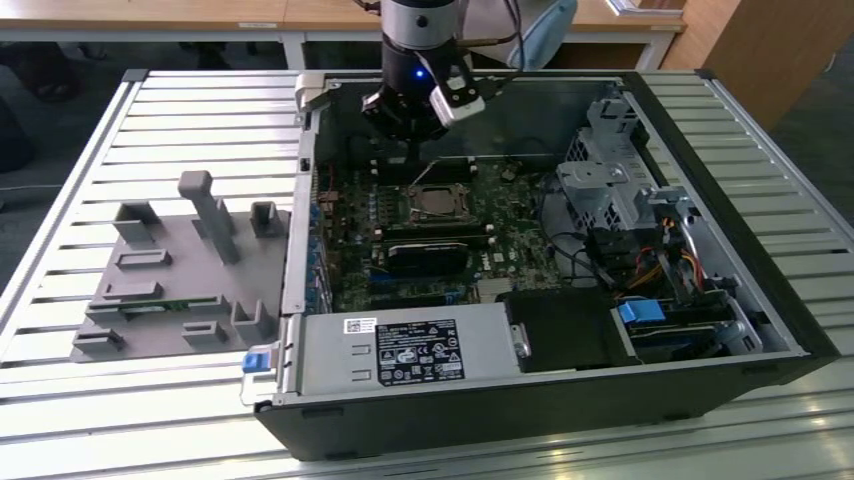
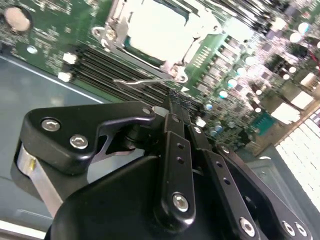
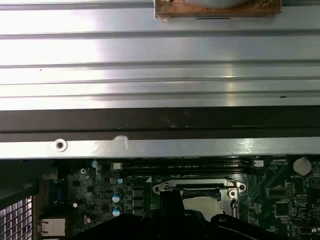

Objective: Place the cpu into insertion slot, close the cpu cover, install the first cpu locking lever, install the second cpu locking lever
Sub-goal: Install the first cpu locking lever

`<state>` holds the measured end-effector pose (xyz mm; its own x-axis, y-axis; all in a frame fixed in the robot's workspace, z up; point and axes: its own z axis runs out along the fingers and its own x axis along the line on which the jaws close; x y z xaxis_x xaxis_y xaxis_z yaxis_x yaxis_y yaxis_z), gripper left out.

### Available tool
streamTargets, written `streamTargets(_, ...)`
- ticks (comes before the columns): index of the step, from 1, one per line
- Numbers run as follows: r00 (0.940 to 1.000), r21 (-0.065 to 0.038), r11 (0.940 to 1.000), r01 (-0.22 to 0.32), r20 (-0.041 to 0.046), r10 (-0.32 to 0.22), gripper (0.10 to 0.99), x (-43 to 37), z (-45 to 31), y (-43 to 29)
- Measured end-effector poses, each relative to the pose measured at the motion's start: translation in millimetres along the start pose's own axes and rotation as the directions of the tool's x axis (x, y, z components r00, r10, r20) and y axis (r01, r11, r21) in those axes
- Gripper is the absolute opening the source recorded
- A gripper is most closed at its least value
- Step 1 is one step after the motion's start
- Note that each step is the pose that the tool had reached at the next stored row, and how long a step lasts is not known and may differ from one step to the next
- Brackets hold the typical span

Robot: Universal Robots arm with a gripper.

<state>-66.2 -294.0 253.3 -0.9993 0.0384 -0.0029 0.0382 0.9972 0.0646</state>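
**Exterior view: end effector hanging over the seated chip, nothing in hand**

Exterior view is showing the black, two-fingered end effector hanging inside the open black metal computer case, which is resting on the slatted silver metal counter. Its fingers are lying pressed together, with nothing visibly between them.

Just below and ahead of the fingertips, the small flat square cpu with the dull silvery metal top is sitting in the black-framed square insertion slot on the green circuit board. In the second wrist view, the thin grey metal cpu cover appears to be lying down around the chip, and a thin bare-metal locking lever is running just beyond the fingertips.

Judging from this, the lever stage is under way. Doing it well means bearing on the lever's rod alone and pushing steadily. The fingers need to be staying off the chip's top and the small parts crowding the board beside the slot.

The cpu is lying flat, top facing up at the end effector. Being square, it is offering no real long axis. The lever's long axis is slanting up and away from the slot edge nearest the fingertips, crosswise to the fingers.
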Motion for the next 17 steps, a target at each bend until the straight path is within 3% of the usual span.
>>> streamTargets(4, 1.0000, 0.000, 1.0000, 0.000, -0.0001, 0.000, 0.106, -14.4, 0.4, 0.5)
streamTargets(6, 1.0000, -0.001, 1.0000, 0.000, 0.0000, 0.000, 0.106, -15.7, 0.6, 0.5)
streamTargets(7, 1.0000, -0.006, 1.0000, 0.000, -0.0002, 0.000, 0.106, -15.8, 0.7, 0.3)
streamTargets(8, 1.0000, -0.030, 0.9996, 0.000, -0.0009, 0.000, 0.106, -15.8, 1.2, -0.9)
streamTargets(9, 1.0000, -0.042, 0.9991, 0.000, -0.0002, 0.000, 0.106, -15.9, 2.6, -1.5)
streamTargets(17, 1.0000, -0.044, 0.9990, 0.000, 0.0034, 0.000, 0.106, -18.1, 10.9, -2.1)
